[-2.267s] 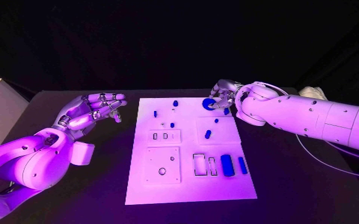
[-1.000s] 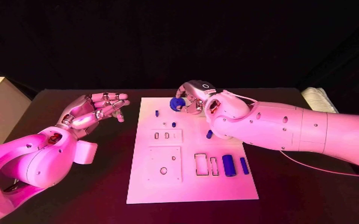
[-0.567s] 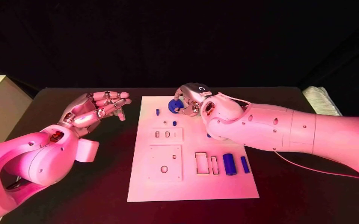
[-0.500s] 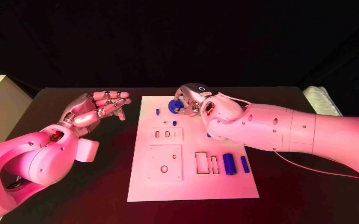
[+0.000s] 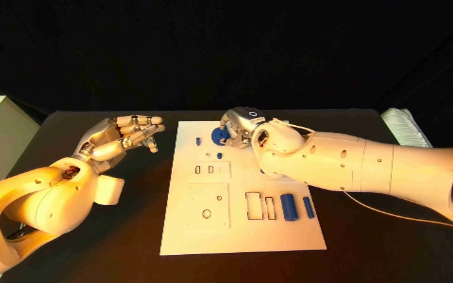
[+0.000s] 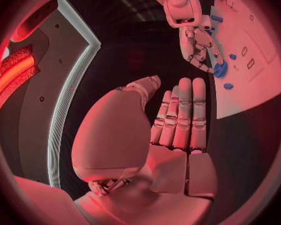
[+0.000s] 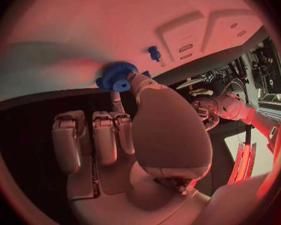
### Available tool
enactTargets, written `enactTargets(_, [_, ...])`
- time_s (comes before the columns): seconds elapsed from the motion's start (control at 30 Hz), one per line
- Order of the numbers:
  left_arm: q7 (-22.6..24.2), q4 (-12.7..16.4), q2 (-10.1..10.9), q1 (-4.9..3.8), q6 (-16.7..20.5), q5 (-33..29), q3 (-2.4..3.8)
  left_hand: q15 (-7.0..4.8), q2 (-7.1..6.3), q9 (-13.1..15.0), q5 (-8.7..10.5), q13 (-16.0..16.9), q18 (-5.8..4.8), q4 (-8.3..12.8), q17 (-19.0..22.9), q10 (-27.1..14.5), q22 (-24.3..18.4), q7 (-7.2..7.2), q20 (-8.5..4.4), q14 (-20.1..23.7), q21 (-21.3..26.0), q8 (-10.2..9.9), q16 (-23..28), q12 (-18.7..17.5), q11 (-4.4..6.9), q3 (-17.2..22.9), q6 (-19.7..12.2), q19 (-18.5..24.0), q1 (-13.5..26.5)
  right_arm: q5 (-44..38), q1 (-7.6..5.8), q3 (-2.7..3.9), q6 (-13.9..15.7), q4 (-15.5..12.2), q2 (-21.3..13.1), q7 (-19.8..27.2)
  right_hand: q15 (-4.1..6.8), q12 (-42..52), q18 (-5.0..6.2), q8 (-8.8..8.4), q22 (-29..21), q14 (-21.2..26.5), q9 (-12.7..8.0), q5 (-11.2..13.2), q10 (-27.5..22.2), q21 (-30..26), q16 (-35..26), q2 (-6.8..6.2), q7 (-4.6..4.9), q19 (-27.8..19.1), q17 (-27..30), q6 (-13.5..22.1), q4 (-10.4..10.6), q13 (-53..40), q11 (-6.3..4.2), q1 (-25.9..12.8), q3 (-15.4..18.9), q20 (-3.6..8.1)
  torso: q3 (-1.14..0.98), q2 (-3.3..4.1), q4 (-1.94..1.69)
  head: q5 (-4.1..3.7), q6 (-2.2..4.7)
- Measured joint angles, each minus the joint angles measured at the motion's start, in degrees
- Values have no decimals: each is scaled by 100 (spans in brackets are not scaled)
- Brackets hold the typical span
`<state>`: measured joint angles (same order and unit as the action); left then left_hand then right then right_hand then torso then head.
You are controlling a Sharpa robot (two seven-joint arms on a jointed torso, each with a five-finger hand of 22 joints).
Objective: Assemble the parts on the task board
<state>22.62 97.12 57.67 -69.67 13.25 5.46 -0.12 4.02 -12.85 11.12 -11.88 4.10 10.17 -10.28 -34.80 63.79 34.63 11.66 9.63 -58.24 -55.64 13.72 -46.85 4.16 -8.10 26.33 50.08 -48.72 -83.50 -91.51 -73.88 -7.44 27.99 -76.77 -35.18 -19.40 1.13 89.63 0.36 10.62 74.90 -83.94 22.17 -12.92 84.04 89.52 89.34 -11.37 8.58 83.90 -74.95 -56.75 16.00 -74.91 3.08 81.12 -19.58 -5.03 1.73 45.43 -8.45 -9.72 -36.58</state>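
1. At the near right of the task board, a large blue cylinder and a slimmer blue bar are seen lying side by side, just right of two rectangular slots.
2. A square plate with an oval hole is set into the near left of the board, and a smaller plate with two short slots lies beyond it.
3. The left hand is held above the black table, left of the board and apart from it; in the left wrist view its fingers are shown straight and close together with nothing in them, so it is released.
4. The middle right of the board is covered in the head view by the right arm, and what lies under it cannot be told.
5. Small blue pegs are stood upright on the far left part of the board.
6. At the far edge of the board, the blue gear is grasped by the right hand. Its toothed rim and the thumb pressed on it are shown plainly in the right wrist view, where the gear sits over the white board near a small peg; whether it touches the board cannot be told.
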Motion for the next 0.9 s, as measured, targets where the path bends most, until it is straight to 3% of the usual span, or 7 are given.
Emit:
enactTargets(0.13, [-2, -1, 0, 0, 0, 0, 0, 0, 0, 0, 0, 0, 0, 0, 0, 0, 0, 0, 0, 0, 0, 0, 0, 0, 0, 0, 0, 0, 0, 9, 4, 1, 3, 43, 24, 1, 0, -40, 0, -72, 0, 0, -23, 390, 0, 0, 0, -129, -48, 0, 0, 17, 46, 0, 0, -134, -9, 0, 0, 3, 0, -1, 7])
enactTargets(0.33, [-8, -3, 0, 0, 0, 0, 0, 0, 0, 0, 0, 0, 0, 0, 0, 0, 0, 0, 0, 0, 0, 0, 0, 0, 0, 0, 0, 0, 0, 58, 23, -14, 2, 86, 33, 11, -82, -178, 1, -269, 4, 4, -123, 611, -9, 0, 0, -150, 42, 0, 1, 313, 61, 0, 69, -421, 245, -43, 2, 3, -3, -1, -2])
enactTargets(0.5, [-13, -6, 1, 0, 0, 0, 0, 0, 0, 3, 0, 0, 0, 16, 0, 0, 8, 0, 0, 0, 0, 0, -24, 0, 0, 16, 0, 0, 0, 139, 24, -15, 1, 102, 28, 31, -146, -222, 0, -432, 4, -20, -211, 724, -9, 0, 0, -23, 112, 11, 1, 465, 89, 0, 156, -1034, 858, -114, 4, 2, -2, -1, -3])
enactTargets(0.67, [-19, -17, -2, 0, 0, 1, 0, 0, 0, 8, 0, 0, 0, 16, 0, 0, 16, 0, 0, 0, -22, 0, -25, 0, 0, 16, 0, 0, 0, 265, 20, -14, -23, 113, 18, 73, -145, -222, 0, -434, 4, -20, -239, -4, -6, 0, 0, 325, 89, 11, 1, 442, 88, 0, 159, -1570, 1257, -114, 4, 2, 0, 2, 0])
enactTargets(0.77, [-23, -25, -4, 0, 0, 1, 0, 0, 0, 8, 0, 0, 0, 16, 0, 0, 15, 0, 0, 0, -22, 0, -24, 0, 0, 16, 0, 0, 0, 338, 15, -8, -50, 108, 4, 110, -145, -222, 0, -445, 4, -20, -248, -74, -6, 0, 0, 423, 102, 11, 2, 411, 77, 0, 159, -1668, 1285, -114, 4, 2, 1, -2, -2])
enactTargets(0.9, [-28, -29, -4, 0, 0, 1, 0, 0, 0, 8, 0, 0, 0, 16, 0, 0, 15, 0, 0, 0, -22, 0, -24, 0, 0, 16, 0, 0, 0, 418, 10, -5, -87, 88, -32, 169, -145, -222, 0, -465, 3, -20, -246, -105, -6, 0, 0, 459, 81, 11, 2, 373, 77, 0, 159, -1704, 1284, -114, 3, 1, 1, -5, -7])
